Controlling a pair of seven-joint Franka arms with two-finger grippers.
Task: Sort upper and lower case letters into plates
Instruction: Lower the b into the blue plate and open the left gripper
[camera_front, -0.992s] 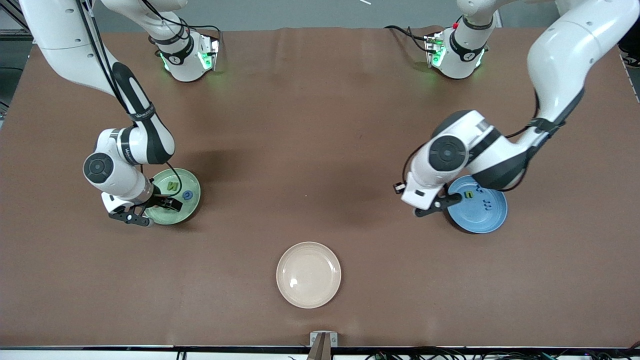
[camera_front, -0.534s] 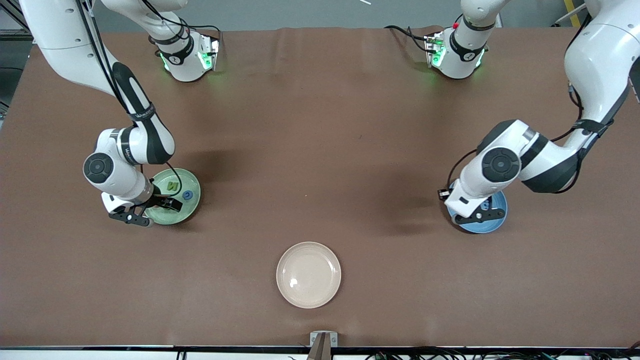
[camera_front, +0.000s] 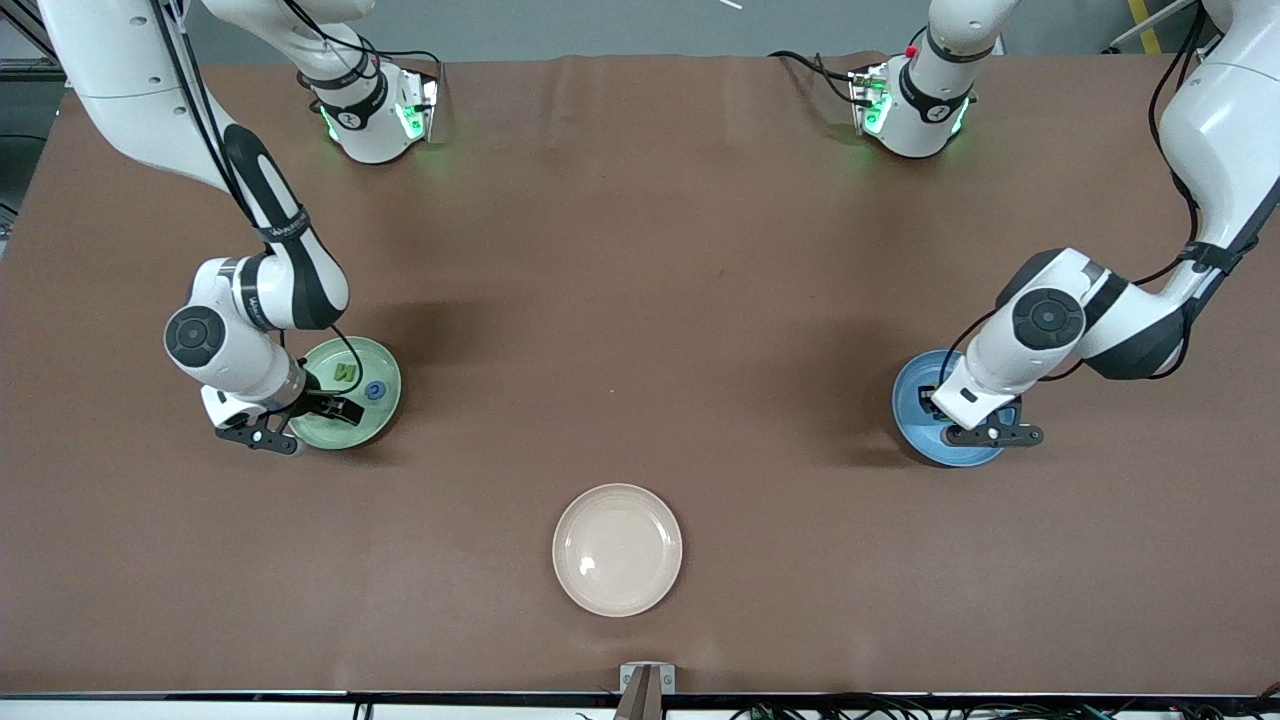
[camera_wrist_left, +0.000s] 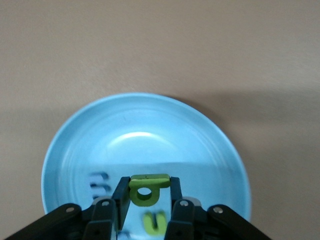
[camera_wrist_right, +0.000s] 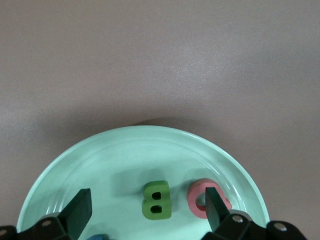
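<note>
The cream plate (camera_front: 617, 549), nearest the front camera, is sitting empty. The left gripper (camera_wrist_left: 146, 200) is hanging over the blue plate (camera_wrist_left: 210, 145), clamping a light, stiff green letter (camera_wrist_left: 146, 188) by its outer edges; a second ago it was just off the rim. The right gripper (camera_wrist_right: 146, 212) is waiting spread wide over the mint plate (camera_wrist_right: 100, 155), which holds the green B (camera_wrist_right: 156, 200) and pink letter (camera_wrist_right: 206, 198).

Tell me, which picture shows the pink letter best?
The right wrist view: the pink letter lies in the green plate beside a green B, between the open right gripper fingers. In the front view the right arm hides it. The left wrist view shows only the blue plate.
</note>
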